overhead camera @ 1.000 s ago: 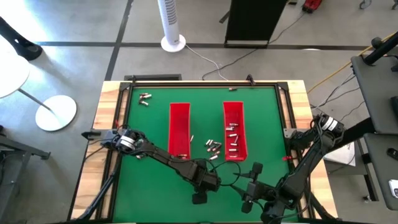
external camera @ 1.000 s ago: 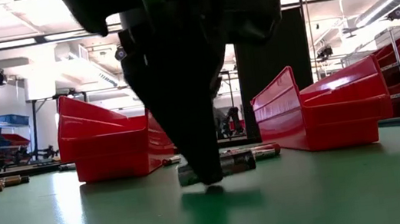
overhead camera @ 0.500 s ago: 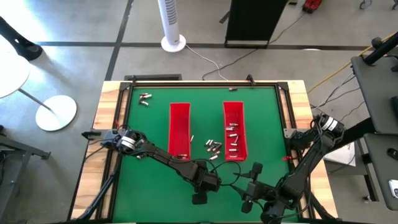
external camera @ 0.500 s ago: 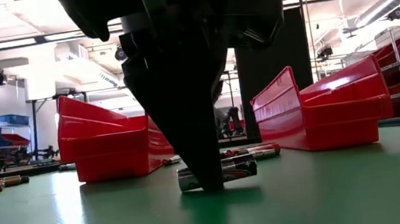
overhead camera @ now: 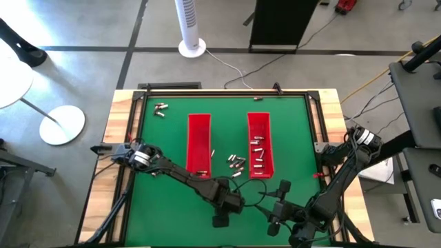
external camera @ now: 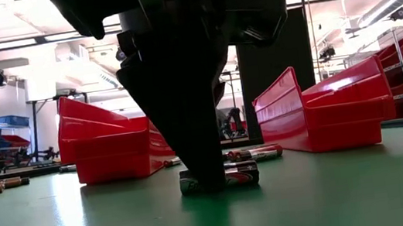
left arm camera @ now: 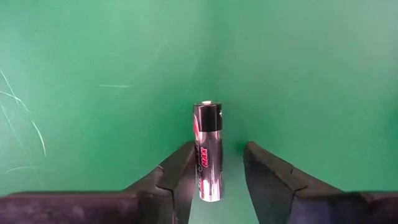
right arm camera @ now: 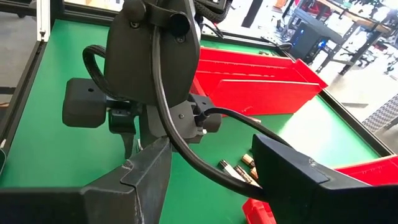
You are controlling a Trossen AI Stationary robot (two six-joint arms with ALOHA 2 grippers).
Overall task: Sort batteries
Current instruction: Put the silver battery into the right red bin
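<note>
Green counter [left arm camera: 93, 62], battery [left arm camera: 208, 149] lying flat between spread left end effector [left arm camera: 214, 171] fingers. Small, rigid, slick, likely rolls; best pinched mid-body.

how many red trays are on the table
2. The left tray and the right tray lie side by side, lengthwise, on the green mat, with loose batteries between them. None seem hidden.
</note>
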